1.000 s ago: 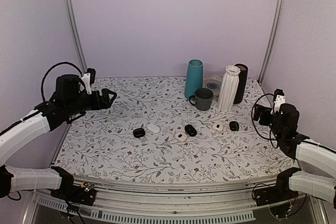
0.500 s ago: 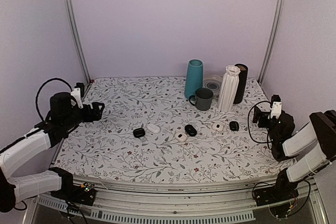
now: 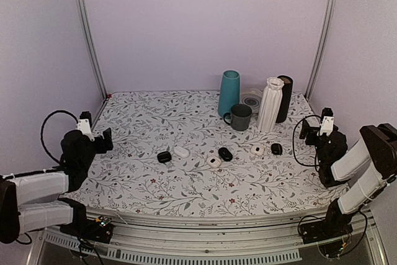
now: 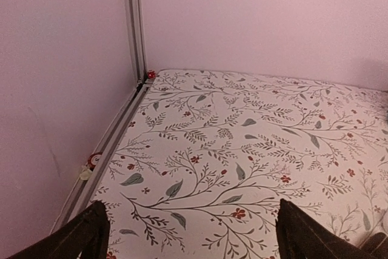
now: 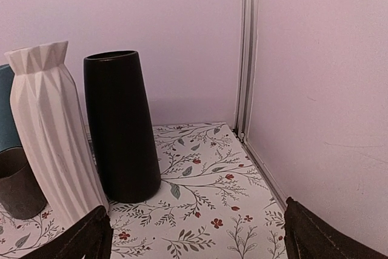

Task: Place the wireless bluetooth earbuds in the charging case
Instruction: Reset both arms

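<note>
Top external view: small black and white cases [image 3: 225, 154] lie in a row mid-table, earbuds too small to pick out. Left gripper [image 4: 189, 235] and right gripper [image 5: 195, 238] sit at opposite sides, spread wide, empty.

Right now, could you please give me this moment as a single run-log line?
left gripper: open, empty, far left | right gripper: open, empty, facing black vase | black case: mid-table, untouched

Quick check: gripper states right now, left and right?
Left gripper: open, holding nothing.
Right gripper: open, holding nothing.
</note>
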`<state>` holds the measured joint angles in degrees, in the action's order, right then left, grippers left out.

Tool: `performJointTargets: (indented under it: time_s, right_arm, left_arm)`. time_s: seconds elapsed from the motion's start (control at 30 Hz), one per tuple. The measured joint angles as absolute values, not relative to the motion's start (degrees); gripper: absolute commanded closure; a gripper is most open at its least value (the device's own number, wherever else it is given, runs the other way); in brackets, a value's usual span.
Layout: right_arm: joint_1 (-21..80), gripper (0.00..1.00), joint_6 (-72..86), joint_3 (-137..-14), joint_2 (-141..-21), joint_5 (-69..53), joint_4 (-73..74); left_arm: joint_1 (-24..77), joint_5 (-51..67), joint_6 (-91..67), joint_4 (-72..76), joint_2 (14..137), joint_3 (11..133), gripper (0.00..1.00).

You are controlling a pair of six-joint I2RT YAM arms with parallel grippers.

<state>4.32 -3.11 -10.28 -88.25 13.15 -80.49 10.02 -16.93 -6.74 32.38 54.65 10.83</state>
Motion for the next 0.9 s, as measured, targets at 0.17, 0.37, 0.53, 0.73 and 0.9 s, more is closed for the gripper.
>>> performJointTargets:
  time_s: [0.17, 0.37, 0.53, 0.73, 0.9]
  right_arm:
    - [4.3, 0.01, -2.8, -10.3, -88.2, 13.5, -80.4]
    - [4.3, 0.01, -2.6, -10.3, -88.2, 13.5, -80.4]
    - [4.3, 0.01, -2.6, -10.3, -88.2, 13.5, -80.4]
    - [4.3, 0.01, -2.6, -10.3, -88.2, 13.5, -80.2]
    - [4.3, 0.01, -2.6, -10.3, -88.2, 13.5, -80.1]
  left_arm:
    - [8.2, -18.7, -2.3, 51.7, 67.7, 6.0, 0.04]
    - [8.2, -18.1, 1.1, 64.7, 75.8, 7.2, 0.04]
    - [8.1, -17.0, 3.7, 78.8, 83.6, 6.8, 0.04]
    - [7.4, -16.4, 5.0, 83.3, 90.6, 6.7, 0.04]
    - [4.3, -15.0, 3.4, 80.1, 89.8, 12.9, 0.04]
